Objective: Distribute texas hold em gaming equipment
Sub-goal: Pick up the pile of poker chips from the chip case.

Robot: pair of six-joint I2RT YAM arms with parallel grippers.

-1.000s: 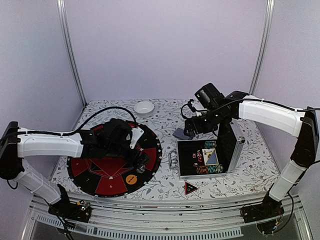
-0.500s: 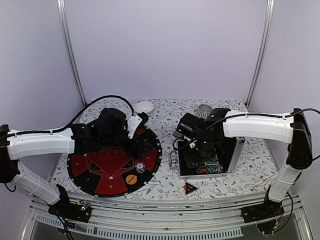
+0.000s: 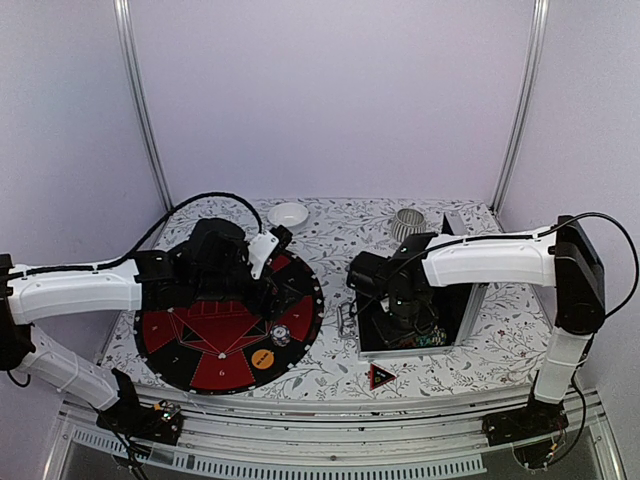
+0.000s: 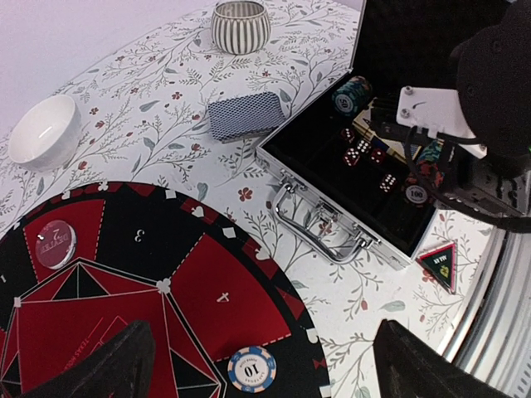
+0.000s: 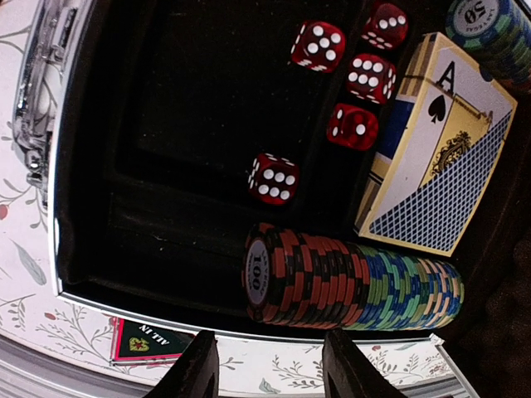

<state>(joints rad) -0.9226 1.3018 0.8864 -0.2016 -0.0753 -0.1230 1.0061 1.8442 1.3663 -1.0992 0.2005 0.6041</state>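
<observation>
My left gripper (image 4: 261, 365) is open and empty above the round red-and-black mat (image 4: 236, 286), over a blue-and-white striped "10" chip (image 4: 251, 369). A clear pink disc (image 4: 56, 243) lies on the mat's far part. An orange disc (image 3: 262, 358) lies at its near edge. A deck of grey-blue cards (image 4: 246, 114) lies behind the open metal case (image 4: 328, 224). My right gripper (image 5: 270, 369) is closing and empty over the case's near wall, just above a row of striped chips (image 5: 348, 278). Red dice (image 5: 274, 178) and a card box (image 5: 436, 178) lie inside. A red triangular marker (image 3: 381, 376) lies in front of the case.
A white bowl (image 4: 43, 130) and a ribbed grey cup (image 4: 241, 25) stand at the back of the floral table. The case lid (image 3: 462, 290) stands upright on the right. The case handle (image 4: 319, 236) faces the mat. Another stack of chips (image 5: 494, 29) fills the case's far corner.
My right arm has swung from behind the case, near the card deck, forward and down into the case. My left gripper has risen over the mat's right part.
</observation>
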